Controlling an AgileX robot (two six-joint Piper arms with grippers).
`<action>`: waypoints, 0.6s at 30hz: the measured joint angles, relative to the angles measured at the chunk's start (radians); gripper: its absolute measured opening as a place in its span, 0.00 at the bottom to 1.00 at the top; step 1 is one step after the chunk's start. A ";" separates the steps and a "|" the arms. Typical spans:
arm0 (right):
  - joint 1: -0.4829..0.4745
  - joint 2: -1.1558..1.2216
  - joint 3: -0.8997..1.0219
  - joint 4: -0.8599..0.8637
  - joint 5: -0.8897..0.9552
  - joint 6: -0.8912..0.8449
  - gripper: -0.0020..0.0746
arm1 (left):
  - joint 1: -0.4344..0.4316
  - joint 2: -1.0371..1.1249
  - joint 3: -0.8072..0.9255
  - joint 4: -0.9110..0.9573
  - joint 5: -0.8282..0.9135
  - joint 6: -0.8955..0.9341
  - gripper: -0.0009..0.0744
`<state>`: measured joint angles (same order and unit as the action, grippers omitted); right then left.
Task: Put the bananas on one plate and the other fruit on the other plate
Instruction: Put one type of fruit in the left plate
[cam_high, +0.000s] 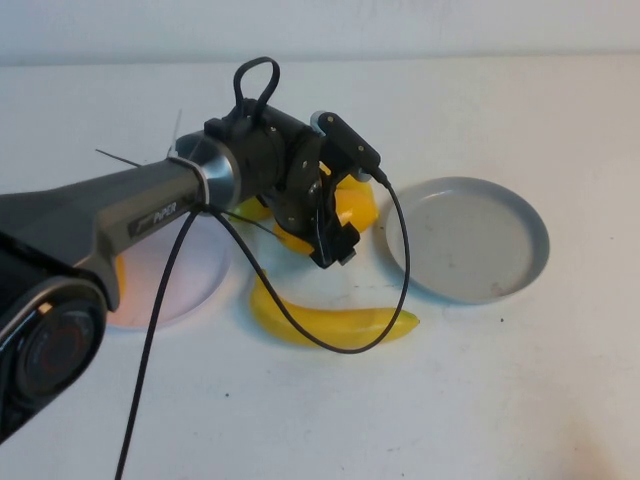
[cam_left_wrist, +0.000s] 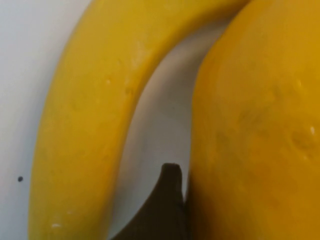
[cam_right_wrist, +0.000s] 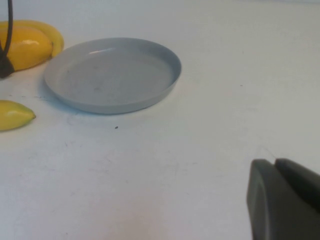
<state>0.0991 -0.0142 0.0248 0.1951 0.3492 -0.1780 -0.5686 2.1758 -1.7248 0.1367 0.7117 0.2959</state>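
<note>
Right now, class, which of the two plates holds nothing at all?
The grey plate, right of the left gripper; the pink plate already holds yellow fruit.

Left arm (cam_high: 120, 215): grey tube link w/ white lettering, matte black wrist housing, black looped cable, silver collar ring.

— Where are the bananas?
— One glossy yellow banana (cam_high: 335, 322) lies flat on the table between the plates, curving up at both ends. The other banana (cam_left_wrist: 85, 130) curls around a mango (cam_high: 352, 207) behind it.
— The plates?
— The grey plate (cam_high: 525, 262) sits empty on the right. The pink plate (cam_high: 195, 285) on the left shows an orange-yellow fruit (cam_high: 120, 275) at its edge, mostly hidden.
</note>
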 joint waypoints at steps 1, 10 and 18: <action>0.000 0.000 0.000 0.000 0.000 0.000 0.01 | 0.000 0.004 0.000 0.002 -0.007 0.000 0.90; 0.000 0.000 0.000 0.000 0.000 0.000 0.01 | 0.000 0.005 0.000 0.004 -0.014 0.000 0.76; 0.000 0.000 0.000 0.000 0.000 0.000 0.01 | -0.005 -0.019 -0.036 0.002 0.131 -0.002 0.71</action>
<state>0.0991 -0.0142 0.0248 0.1951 0.3492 -0.1780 -0.5732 2.1563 -1.7606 0.1388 0.8424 0.2941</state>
